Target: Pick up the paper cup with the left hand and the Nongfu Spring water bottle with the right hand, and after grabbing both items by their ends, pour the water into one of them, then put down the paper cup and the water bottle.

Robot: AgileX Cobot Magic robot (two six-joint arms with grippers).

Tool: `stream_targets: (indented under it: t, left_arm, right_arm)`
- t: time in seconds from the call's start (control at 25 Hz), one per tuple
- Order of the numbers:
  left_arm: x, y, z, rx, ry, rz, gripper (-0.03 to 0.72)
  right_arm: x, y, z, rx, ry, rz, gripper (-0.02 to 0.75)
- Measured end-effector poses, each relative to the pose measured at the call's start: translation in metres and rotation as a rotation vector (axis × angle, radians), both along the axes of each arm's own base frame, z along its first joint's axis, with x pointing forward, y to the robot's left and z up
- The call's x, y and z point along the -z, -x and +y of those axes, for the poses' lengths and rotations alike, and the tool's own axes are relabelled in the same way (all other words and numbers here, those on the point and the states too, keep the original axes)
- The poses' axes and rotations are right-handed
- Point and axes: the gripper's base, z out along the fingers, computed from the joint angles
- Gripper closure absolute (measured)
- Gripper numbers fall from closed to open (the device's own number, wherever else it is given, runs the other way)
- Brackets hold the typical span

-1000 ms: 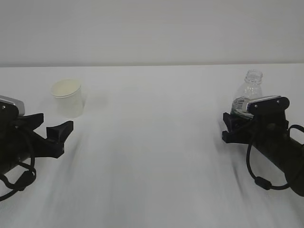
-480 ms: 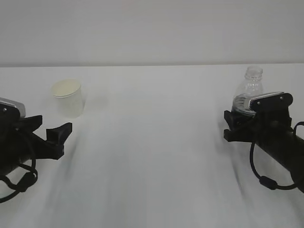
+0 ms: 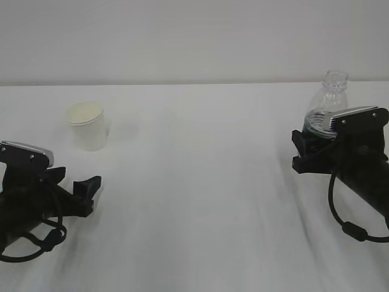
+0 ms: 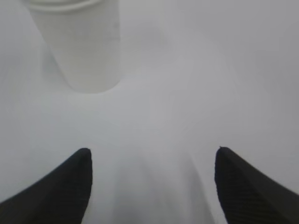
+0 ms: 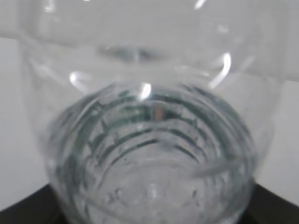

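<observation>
The white paper cup [image 3: 89,125] stands upright at the left back of the table. In the left wrist view the paper cup [image 4: 79,46] is ahead and left of the jaws. My left gripper [image 3: 82,190] [image 4: 153,150] is open and empty, short of the cup and not touching it. My right gripper [image 3: 311,149] [image 5: 149,217] is shut on the lower part of the clear, capless Nongfu Spring water bottle [image 3: 328,100]. The bottle is held nearly upright above the table and fills the right wrist view, ribs and green band [image 5: 149,130] close up. I cannot make out the water clearly.
A plain white table [image 3: 200,182] runs to a pale wall [image 3: 194,36] at the back. Nothing else stands between the cup and the bottle. A black cable [image 3: 349,228] loops below the right arm.
The right gripper has risen and shifted right, carrying the bottle with it. The left arm has moved lower in the exterior view and slightly right, jaws still open. The cup has not moved.
</observation>
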Motion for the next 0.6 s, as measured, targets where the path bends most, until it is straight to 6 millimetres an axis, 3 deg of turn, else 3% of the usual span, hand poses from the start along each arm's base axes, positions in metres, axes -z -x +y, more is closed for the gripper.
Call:
stream_targets:
  t: [0.6]
  left_arm:
    - [0.016,-0.043,-0.008,-0.073,0.022,-0.050,0.101]
  right_arm:
    - [-0.003,0.003,0.000,-0.007,0.002,-0.002,0.288]
